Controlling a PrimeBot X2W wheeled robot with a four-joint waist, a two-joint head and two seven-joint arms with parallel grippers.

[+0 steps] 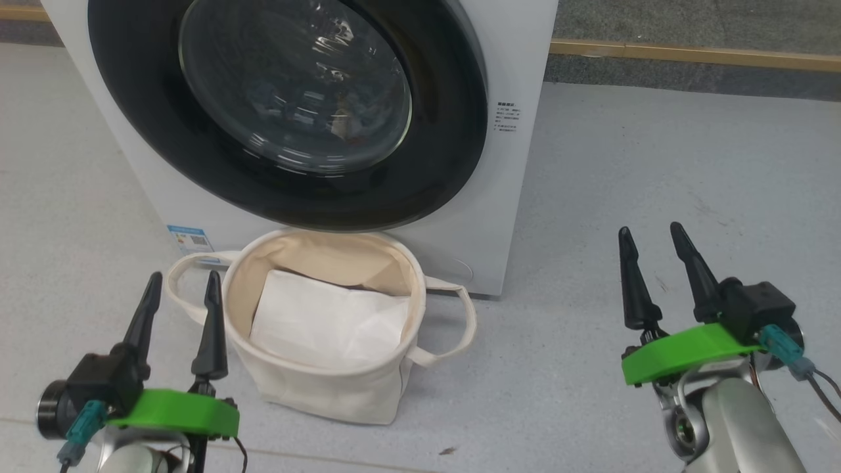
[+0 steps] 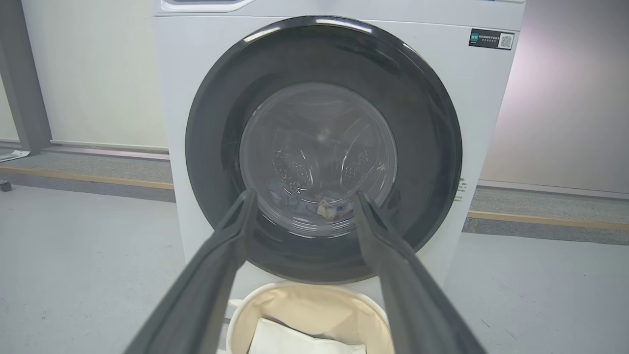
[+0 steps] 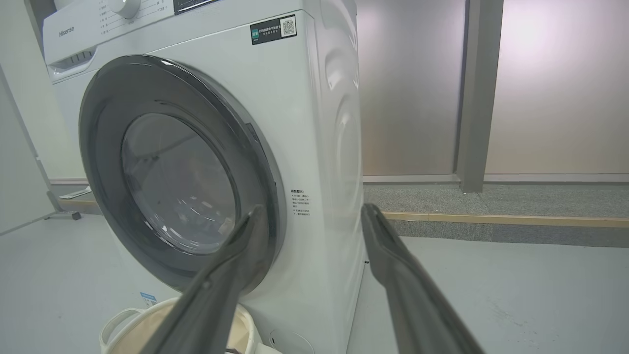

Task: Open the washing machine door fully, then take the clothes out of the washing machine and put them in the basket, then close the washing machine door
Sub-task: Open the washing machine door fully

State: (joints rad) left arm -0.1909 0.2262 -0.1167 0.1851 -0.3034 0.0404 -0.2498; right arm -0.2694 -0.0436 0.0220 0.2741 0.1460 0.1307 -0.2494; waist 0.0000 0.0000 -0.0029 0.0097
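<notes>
Washing machine door (image 1: 289,98), round, glossy black-rimmed glass, is sitting shut at the head view's upper left, likely feeling rigid and slick, best hooked at its right rim, while the dark-fingered left gripper (image 1: 184,279) and right gripper (image 1: 649,230) are hanging spread, empty.

The white front-loading washing machine (image 1: 519,217) stands on the grey floor (image 1: 657,171). Its round door (image 1: 453,131) is shut flat against the front, a wide glossy black rim around a clear domed window. Behind the glass the clothes (image 2: 314,204) lie low in the drum, bluish with a cream patch. The cream canvas basket (image 1: 328,391) stands upright just before the washer, below the door.
</notes>
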